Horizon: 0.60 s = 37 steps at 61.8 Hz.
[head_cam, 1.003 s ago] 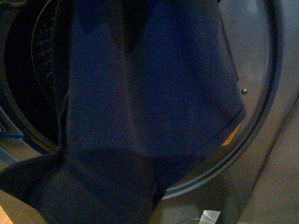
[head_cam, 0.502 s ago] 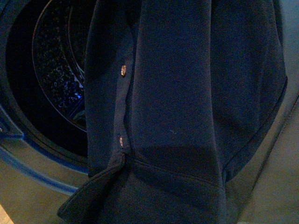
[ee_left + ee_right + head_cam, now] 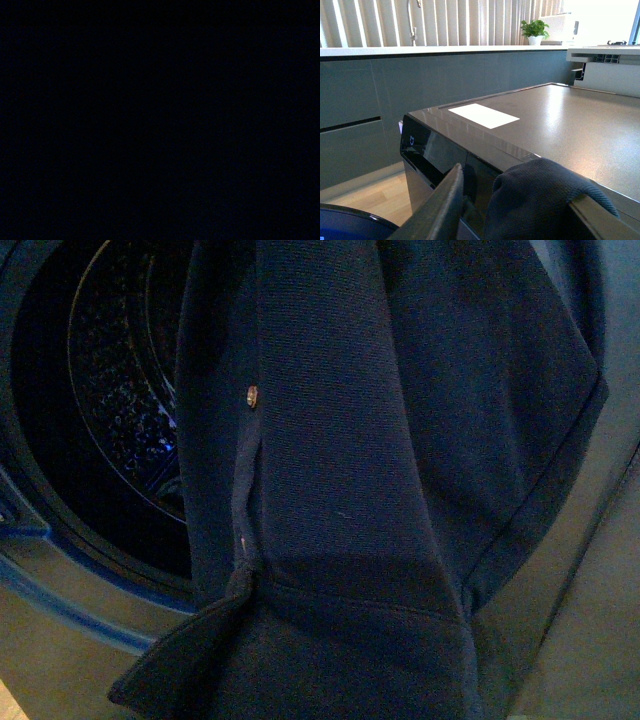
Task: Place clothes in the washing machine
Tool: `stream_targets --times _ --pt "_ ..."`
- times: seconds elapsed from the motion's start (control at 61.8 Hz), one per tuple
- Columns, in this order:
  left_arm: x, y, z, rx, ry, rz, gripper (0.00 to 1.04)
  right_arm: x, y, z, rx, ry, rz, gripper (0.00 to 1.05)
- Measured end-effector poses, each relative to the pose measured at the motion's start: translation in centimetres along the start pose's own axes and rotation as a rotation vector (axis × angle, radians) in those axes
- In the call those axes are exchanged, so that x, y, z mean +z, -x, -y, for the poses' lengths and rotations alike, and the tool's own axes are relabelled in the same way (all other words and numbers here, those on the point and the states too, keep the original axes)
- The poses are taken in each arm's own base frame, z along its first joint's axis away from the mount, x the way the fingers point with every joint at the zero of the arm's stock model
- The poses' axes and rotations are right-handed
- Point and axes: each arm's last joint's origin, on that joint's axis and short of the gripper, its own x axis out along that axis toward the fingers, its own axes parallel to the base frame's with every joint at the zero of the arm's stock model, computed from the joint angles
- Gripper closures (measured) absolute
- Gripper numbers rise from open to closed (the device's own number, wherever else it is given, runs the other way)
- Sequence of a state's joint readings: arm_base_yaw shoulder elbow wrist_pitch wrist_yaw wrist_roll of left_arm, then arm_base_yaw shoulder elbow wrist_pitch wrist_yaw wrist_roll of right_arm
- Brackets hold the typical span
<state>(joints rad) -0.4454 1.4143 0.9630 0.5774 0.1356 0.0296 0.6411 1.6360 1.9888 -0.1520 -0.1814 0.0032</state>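
Observation:
The clothes (image 3: 400, 490), a dark navy garment with small buttons, hang in front of the washing machine's round mouth and fill most of the front view. The perforated steel drum (image 3: 130, 410) shows at the left behind the fabric. My right gripper (image 3: 520, 210) is shut on the clothes (image 3: 535, 200), a bunch of navy cloth between its fingers, held up at the level of the washing machine's flat grey top (image 3: 560, 125). The left wrist view is dark and shows nothing. Neither gripper shows in the front view.
The washing machine's grey front panel (image 3: 590, 640) runs down the right. A black control panel (image 3: 430, 150) faces a wood floor (image 3: 380, 200). Grey cabinets (image 3: 360, 100), a counter and a potted plant (image 3: 535, 29) stand behind.
The garment has shifted and hangs closer, its button placket now in view. The drum's perforated wall shows more at the left, and the orange sticker is covered.

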Motion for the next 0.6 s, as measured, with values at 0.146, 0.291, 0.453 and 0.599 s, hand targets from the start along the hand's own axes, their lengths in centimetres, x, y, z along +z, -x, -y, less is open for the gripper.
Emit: stream_targets --times 0.146,0.291,0.453,0.599 --pt "0.6 0.7 -1.9 0.019 -0.005 0.026 0.97 0.0 0.0 0.0 0.0 0.0 0.0 0.29" --pt "0.8 1.4 -3.4 0.02 0.006 0.044 0.97 0.0 0.0 0.0 0.0 0.0 0.0 0.1" --pt "0.3 2.4 -5.0 0.023 0.016 0.055 0.97 0.0 0.0 0.0 0.0 0.0 0.001 0.08" --pt "-0.5 2.9 -5.4 0.023 0.018 0.049 0.97 0.1 0.0 0.0 0.0 0.0 0.002 0.07"
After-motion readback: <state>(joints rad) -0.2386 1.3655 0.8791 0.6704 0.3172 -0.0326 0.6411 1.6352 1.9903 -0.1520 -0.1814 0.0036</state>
